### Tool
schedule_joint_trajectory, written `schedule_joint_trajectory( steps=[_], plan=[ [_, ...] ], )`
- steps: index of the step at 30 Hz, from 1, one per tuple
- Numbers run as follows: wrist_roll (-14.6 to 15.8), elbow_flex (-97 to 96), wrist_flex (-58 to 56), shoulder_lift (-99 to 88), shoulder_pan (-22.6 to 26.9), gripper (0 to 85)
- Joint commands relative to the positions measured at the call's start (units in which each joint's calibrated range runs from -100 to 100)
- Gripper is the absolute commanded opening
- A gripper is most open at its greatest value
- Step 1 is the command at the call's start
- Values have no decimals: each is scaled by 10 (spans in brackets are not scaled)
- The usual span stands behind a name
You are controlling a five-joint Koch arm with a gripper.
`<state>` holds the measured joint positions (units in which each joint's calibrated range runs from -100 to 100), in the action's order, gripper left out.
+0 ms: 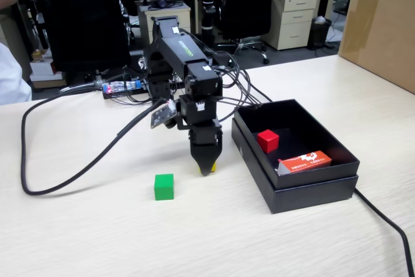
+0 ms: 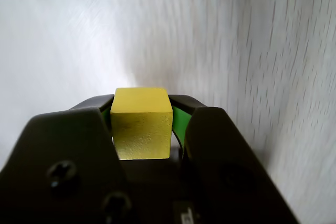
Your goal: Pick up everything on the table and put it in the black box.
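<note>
The end effector (image 2: 142, 129) is clamped on a yellow cube (image 2: 142, 124) squarely between its jaws, low at the fixed view's centre, apparently just above the desk (image 1: 97, 238). The black box (image 1: 311, 189), right of centre, already holds a red cube (image 1: 267, 141); a green cube (image 1: 164, 187) waits lower left.

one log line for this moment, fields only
gripper: shut on yellow cube | at table level | green cube: on table | red cube, red-white packet: in black box

Bright, even office light; wrist view glare-washed, the table (image 2: 252, 51) perhaps motion-blurred.
</note>
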<state>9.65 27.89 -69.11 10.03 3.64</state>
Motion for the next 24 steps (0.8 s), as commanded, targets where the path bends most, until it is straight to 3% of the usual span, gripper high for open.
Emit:
schedule_joint_trajectory(
  steps=[1, 5, 7, 16, 17, 18, 20, 24],
  plan=[
    [10, 44, -14, -158, 25, 9],
    [19, 144, -20, -210, 116, 9],
    [23, 168, -20, -164, 129, 9],
    [29, 266, -18, 115, 119, 12],
    [29, 259, -18, 122, 118, 126],
    [29, 258, -18, 122, 118, 132],
    [29, 245, -19, 122, 118, 258],
    [28, 228, -19, 115, 117, 378]
  ],
)
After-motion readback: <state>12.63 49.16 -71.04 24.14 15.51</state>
